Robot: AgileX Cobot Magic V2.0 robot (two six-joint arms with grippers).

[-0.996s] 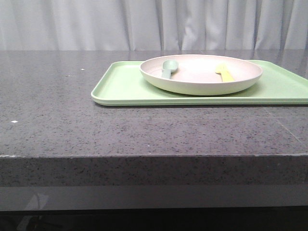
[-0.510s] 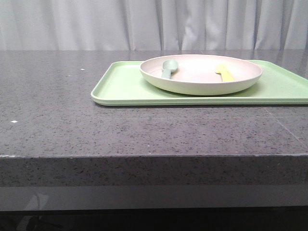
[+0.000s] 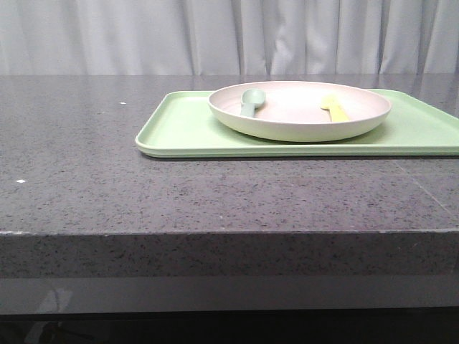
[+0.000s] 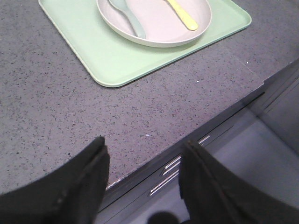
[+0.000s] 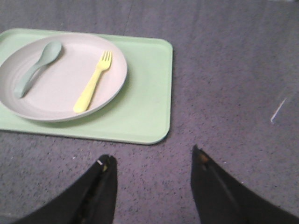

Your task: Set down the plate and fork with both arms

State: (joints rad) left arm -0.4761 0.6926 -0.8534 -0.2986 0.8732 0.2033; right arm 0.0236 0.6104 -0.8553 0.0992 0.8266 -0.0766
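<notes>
The pinkish-cream plate (image 3: 300, 111) (image 4: 154, 21) (image 5: 60, 77) rests on a light-green tray (image 3: 186, 129) (image 4: 107, 60) (image 5: 145, 107) at the table's far right. Inside it lie the yellow fork (image 3: 334, 109) (image 4: 183, 15) (image 5: 93, 83) and a grey-green spoon (image 3: 251, 101) (image 4: 127, 15) (image 5: 36, 67). My left gripper (image 4: 145, 142) hangs open over the table's front edge, well short of the tray. Open too, my right gripper (image 5: 152, 156) hovers over bare tabletop just off the tray's near corner. Neither holds anything, and neither shows in the front view.
The dark speckled stone table (image 3: 86, 165) stretches left of the tray. Its front edge (image 4: 196, 126) drops to a grey cabinet with drawer handles (image 4: 173, 175). A pale curtain (image 3: 215, 36) hangs behind.
</notes>
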